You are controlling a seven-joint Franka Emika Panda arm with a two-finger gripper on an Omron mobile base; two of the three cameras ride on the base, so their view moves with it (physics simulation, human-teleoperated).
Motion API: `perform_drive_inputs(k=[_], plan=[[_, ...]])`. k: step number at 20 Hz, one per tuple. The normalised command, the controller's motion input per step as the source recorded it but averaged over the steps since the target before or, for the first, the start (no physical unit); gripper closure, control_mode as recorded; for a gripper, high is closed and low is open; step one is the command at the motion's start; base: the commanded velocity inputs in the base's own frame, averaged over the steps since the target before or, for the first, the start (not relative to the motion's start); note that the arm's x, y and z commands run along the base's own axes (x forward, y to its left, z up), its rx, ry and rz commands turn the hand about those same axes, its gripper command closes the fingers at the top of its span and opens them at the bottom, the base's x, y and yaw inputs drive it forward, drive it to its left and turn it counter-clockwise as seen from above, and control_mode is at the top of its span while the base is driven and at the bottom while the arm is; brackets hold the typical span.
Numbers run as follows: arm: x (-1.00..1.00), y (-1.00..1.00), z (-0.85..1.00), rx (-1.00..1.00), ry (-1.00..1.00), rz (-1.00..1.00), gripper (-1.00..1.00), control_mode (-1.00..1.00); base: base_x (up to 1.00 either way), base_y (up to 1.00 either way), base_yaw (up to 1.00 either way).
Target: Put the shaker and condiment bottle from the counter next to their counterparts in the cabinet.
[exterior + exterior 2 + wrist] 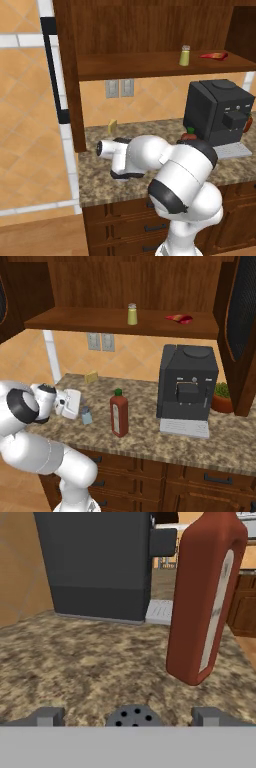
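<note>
- I have the gripper (131, 714) low over the counter (150, 443), pointing sideways along it toward the coffee machine (187, 387).
- The shaker (87, 415) sits just ahead of the hand in the right base view. In the hand view its grey perforated cap (131, 716) shows centred between the two fingertips (47, 716).
- Jaws are wide apart, with a clear gap on each side of the cap. Nothing held, and I see no contact with the shaker.
- My read: this is the approach to grasp the shaker, the first of the two items. Nothing has been moved to the cabinet (125, 286) yet.
- To do it well: keep the cap centred, get the fingers well around the body below the cap, then close. It's small and light, so an off-centre close could tip it or push it away.
- Watch the condiment bottle (119, 415): it stands upright on the counter just beyond the shaker, slightly to the right in the hand view. Too much forward travel risks pushing the shaker into it.
- Targets up on the cabinet shelf: yellow-green shaker (132, 314) and flat red item (178, 318), near each other. There's free shelf beside both.
- After the grasp, I'd lift straight up before swinging, to clear the bottle and the shelf edge.
</note>
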Motion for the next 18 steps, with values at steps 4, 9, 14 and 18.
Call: perform_drive_inputs(k=[4, 9, 14, 18], plan=[[0.0, 0.0, -0.27, 0.0, 0.0, 0.0, -1.0, -1.0, 0.0, 0.0, 0.0], [0.04, 0.0, -0.12, 0.0, 0.0, 0.0, -1.0, -1.0, 0.0, 0.0, 0.0], [0.02, 0.0, -0.16, 0.0, 0.0, 0.0, -1.0, -1.0, 0.0, 0.0, 0.0], [0.0, 0.0, -0.23, 0.0, 0.0, 0.0, -1.0, -1.0, 0.0, 0.0, 0.0]])
